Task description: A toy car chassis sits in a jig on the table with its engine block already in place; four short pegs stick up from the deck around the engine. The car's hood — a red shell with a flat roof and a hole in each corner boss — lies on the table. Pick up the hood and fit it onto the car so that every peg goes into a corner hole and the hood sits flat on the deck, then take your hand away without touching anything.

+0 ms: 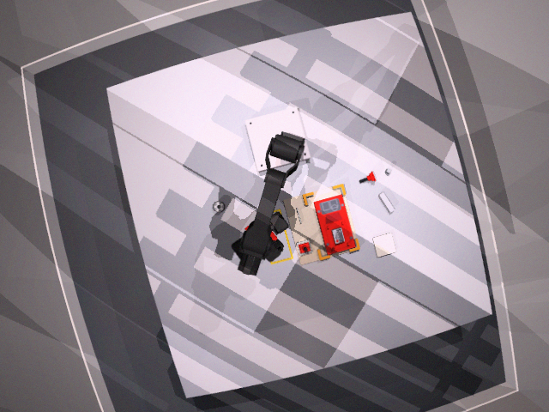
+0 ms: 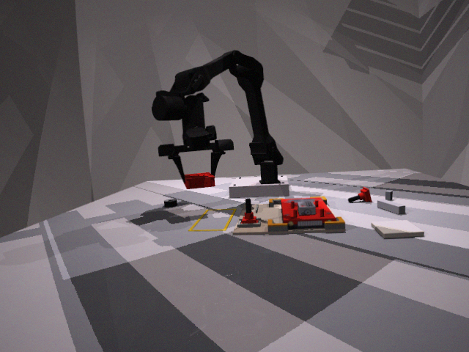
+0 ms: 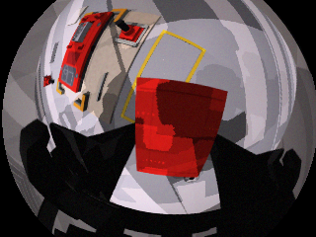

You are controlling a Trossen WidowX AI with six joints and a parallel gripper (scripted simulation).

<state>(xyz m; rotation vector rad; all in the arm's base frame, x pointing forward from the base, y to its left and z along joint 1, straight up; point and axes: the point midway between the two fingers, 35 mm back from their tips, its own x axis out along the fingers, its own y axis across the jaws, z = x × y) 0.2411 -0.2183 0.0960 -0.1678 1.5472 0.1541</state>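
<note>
My gripper (image 2: pixel 199 180) (image 3: pixel 176 132) is shut on the red hood (image 2: pixel 199 180) (image 3: pixel 176 128), one finger at each side. It holds the hood well above the table, left of the jig in the exterior view. In the top view the arm hides most of the hood. The red car chassis (image 1: pixel 330 221) (image 2: pixel 307 216) (image 3: pixel 74 56) sits in the jig, between orange corner brackets. The grey engine block (image 1: pixel 338 236) (image 2: pixel 306 207) is on its deck. Short red pegs stand around the engine in the exterior view.
A red-based black lever (image 1: pixel 304 247) (image 2: pixel 248 216) (image 3: pixel 130 32) stands on the beige jig board (image 1: pixel 305 223) beside the chassis. A yellow outline (image 2: pixel 207 229) (image 3: pixel 147 59) lies next to the board. A black round part (image 1: pixel 216 206) (image 2: pixel 170 202), a red funnel-like part (image 1: pixel 371 177), a grey bar (image 1: pixel 386 202) and a pale square tile (image 1: pixel 383 245) lie around.
</note>
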